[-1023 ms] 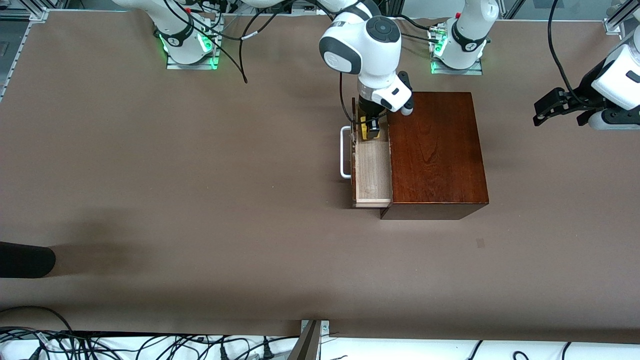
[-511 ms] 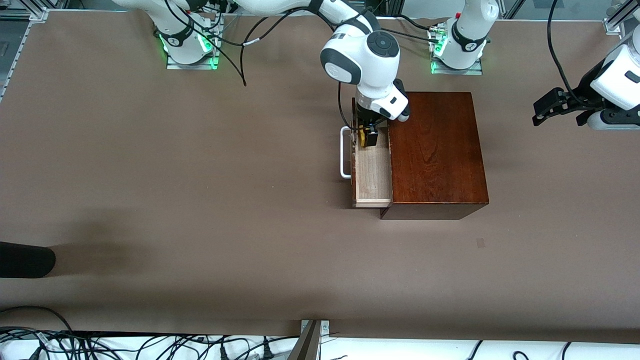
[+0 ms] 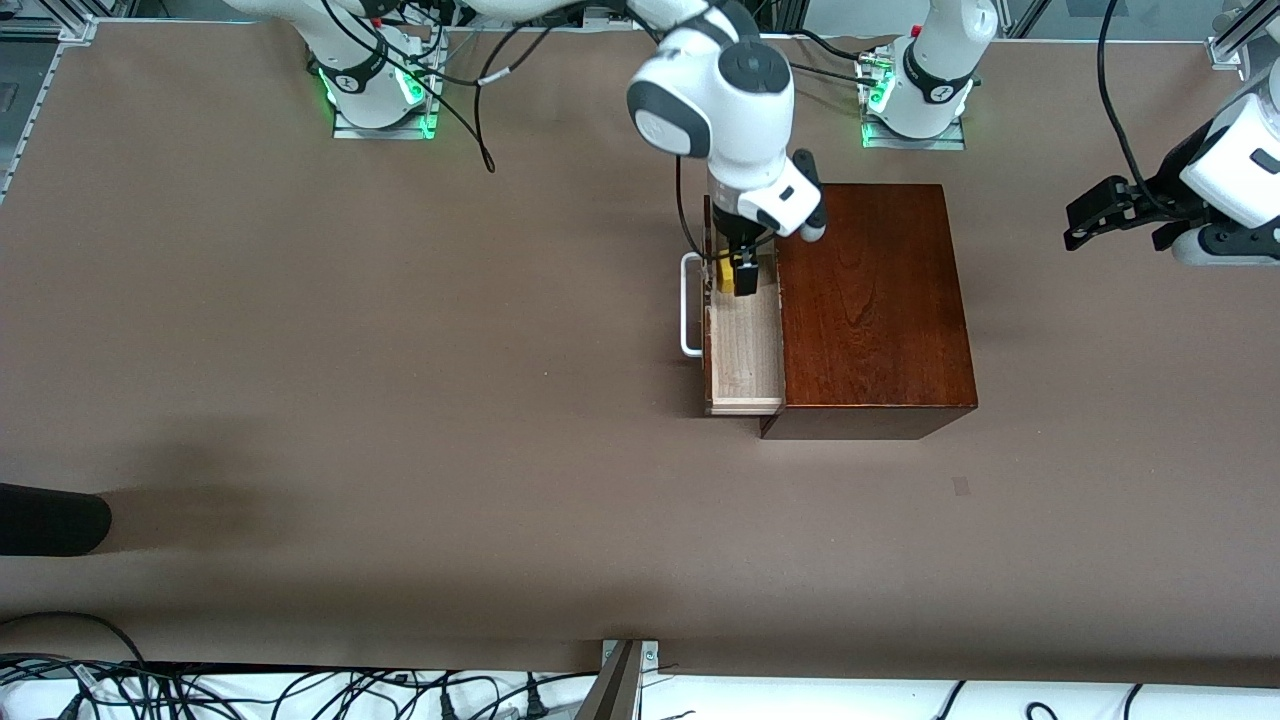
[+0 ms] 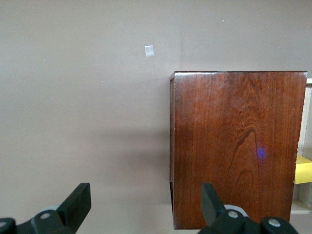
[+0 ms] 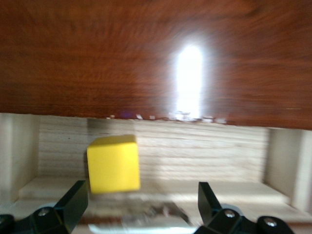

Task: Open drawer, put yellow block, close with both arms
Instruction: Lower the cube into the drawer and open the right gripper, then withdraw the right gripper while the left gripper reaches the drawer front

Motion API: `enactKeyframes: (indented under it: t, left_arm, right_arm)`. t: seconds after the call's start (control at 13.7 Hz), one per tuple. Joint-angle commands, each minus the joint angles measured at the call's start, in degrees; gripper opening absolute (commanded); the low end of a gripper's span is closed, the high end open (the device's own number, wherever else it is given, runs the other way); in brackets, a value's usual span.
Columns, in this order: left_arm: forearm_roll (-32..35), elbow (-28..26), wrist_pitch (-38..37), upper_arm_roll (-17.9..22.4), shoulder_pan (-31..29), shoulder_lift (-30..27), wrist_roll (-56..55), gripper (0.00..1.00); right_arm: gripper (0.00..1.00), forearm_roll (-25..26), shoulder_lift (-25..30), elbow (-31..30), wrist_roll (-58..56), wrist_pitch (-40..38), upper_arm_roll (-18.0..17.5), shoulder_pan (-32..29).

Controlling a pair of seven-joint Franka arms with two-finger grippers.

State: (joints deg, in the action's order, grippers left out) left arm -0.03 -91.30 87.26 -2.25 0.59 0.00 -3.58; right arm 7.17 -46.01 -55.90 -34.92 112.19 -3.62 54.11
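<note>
The mahogany box point(image 3: 870, 300) stands mid-table with its drawer point(image 3: 745, 350) pulled out, white handle point(image 3: 688, 305) toward the right arm's end. The yellow block point(image 3: 727, 277) lies on the pale drawer floor at the end farther from the front camera. My right gripper point(image 3: 738, 275) hangs open just over it. In the right wrist view the yellow block point(image 5: 113, 163) sits free on the drawer floor point(image 5: 204, 156), between the spread fingers of the right gripper point(image 5: 141, 204) and close to one of them. My left gripper point(image 3: 1075, 225) waits open over the table beside the box point(image 4: 234, 146).
A black object point(image 3: 50, 520) pokes in at the table edge toward the right arm's end. A small tape mark point(image 3: 960, 486) lies on the table nearer the front camera than the box. Cables run along the front edge.
The right gripper, shut on the yellow block a second ago, has opened and let it go in the drawer. The left arm has barely moved.
</note>
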Motion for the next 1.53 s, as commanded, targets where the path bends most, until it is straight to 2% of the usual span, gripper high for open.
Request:
enactKeyframes:
  t: [0.0,0.37,0.51,0.66,0.73,0.88,1.02,1.17,1.46]
  left_arm:
    - [-0.49,2.71,-3.75,-1.08,0.72,1.58,0.94,1.0]
    - [-8.12,2.8,-6.58,-6.88,2.47,4.65,7.16,1.0]
    - [-8.4,2.71,-6.4,-10.91,5.02,7.45,8.24,1.0]
    - [-16.26,2.88,-5.79,-13.21,7.22,11.58,6.4,1.0]
    - [-19.62,3.84,-4.92,-13.48,8.97,14.21,6.48,1.0]
    - [-19.92,9.11,-4.73,-13.48,11.96,18.61,6.48,1.0]
    - [-19.75,9.56,-3.69,-14.44,13.98,22.39,14.24,1.0]
    - [-18.08,8.78,7.16,-14.71,18.37,25.04,21.22,1.0]
    - [-11.59,8.86,23.1,-14.71,24.27,31.45,36.74,1.0]
  right_arm:
    - [1.0,-1.1,5.74,-0.7,-0.41,-2.06,-0.08,-3.2]
    - [1.0,-1.45,14.71,-0.78,-0.58,-6.02,0.01,-16.29]
    - [1.0,-1.8,17.08,-0.87,-0.58,-6.36,0.01,-22.0]
    - [1.0,-3.29,20.24,-1.57,-0.5,-10.82,-0.07,-27.37]
    - [1.0,-5.65,22.87,-4.36,-0.15,-12.07,0.45,-29.83]
    - [1.0,-10.13,30.06,-13.39,0.64,-11.56,0.63,-35.62]
    - [1.0,-12.17,37.71,-23.06,4.41,-11.38,0.89,-39.5]
    - [1.0,-12.26,43.52,-30.54,7.4,-11.29,1.07,-42.49]
    - [1.0,-12.26,48.81,-40.66,15.56,-10.41,6.33,-43.3]
